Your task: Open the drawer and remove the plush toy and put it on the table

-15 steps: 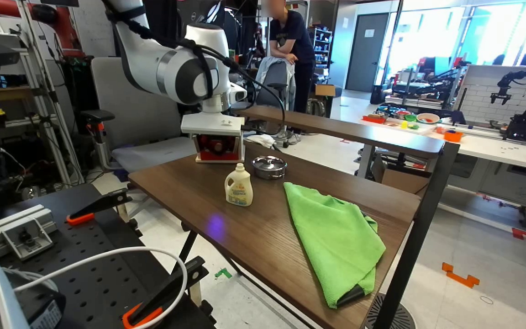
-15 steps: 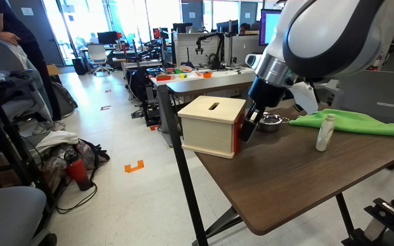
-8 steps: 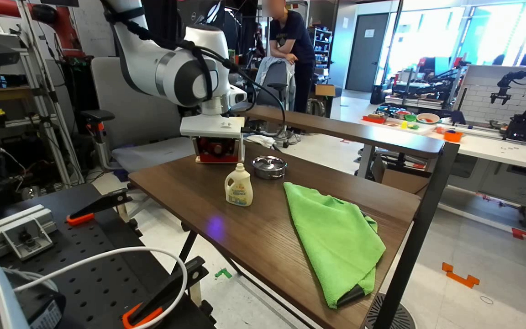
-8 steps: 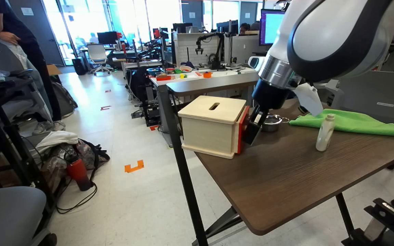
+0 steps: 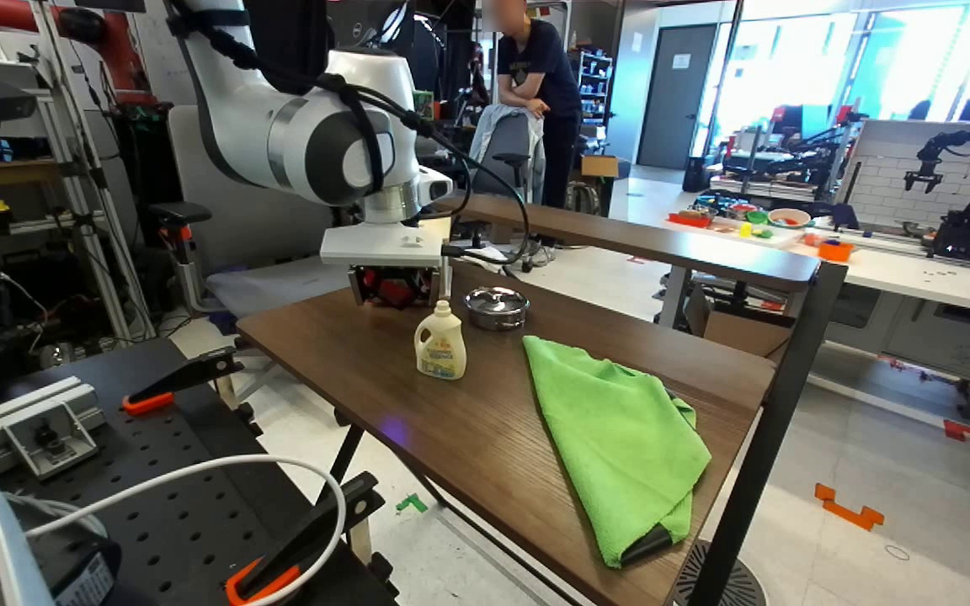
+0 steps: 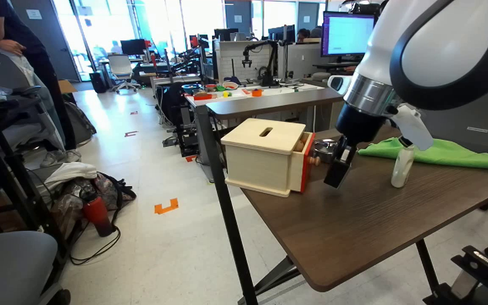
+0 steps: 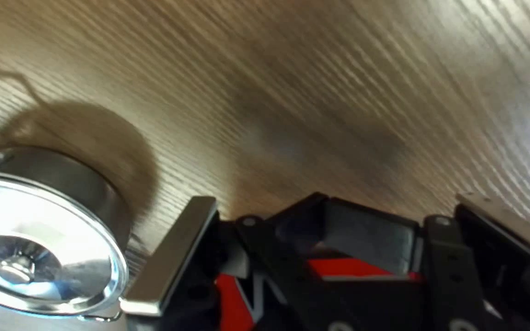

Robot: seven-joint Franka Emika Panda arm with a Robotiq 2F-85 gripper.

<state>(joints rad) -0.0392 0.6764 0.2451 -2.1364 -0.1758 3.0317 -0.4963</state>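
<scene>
The drawer [image 6: 306,165], with a red front and a small wooden knob [image 6: 314,161], stands partly pulled out of a pale wooden box [image 6: 257,159]. Its red front also shows behind the gripper in the wrist view [image 7: 235,305]. A brownish thing [image 6: 300,145] shows in the drawer's opening; I cannot tell whether it is the plush toy. My gripper [image 6: 334,180] is just in front of the knob, apart from it, above the dark brown table [image 6: 379,224]. In the wrist view the gripper's [image 7: 326,202] fingertips meet at the middle with nothing seen between them.
A metal pot [image 7: 39,257] stands on the table beside the gripper; it also shows in an exterior view [image 5: 497,310]. A cream bottle [image 5: 441,345] and a green cloth [image 5: 620,446] lie farther along the table. The box sits at the table's corner.
The drawer has come out of the box by a short way. My gripper has moved back with it, then away from the knob, which now shows free.
</scene>
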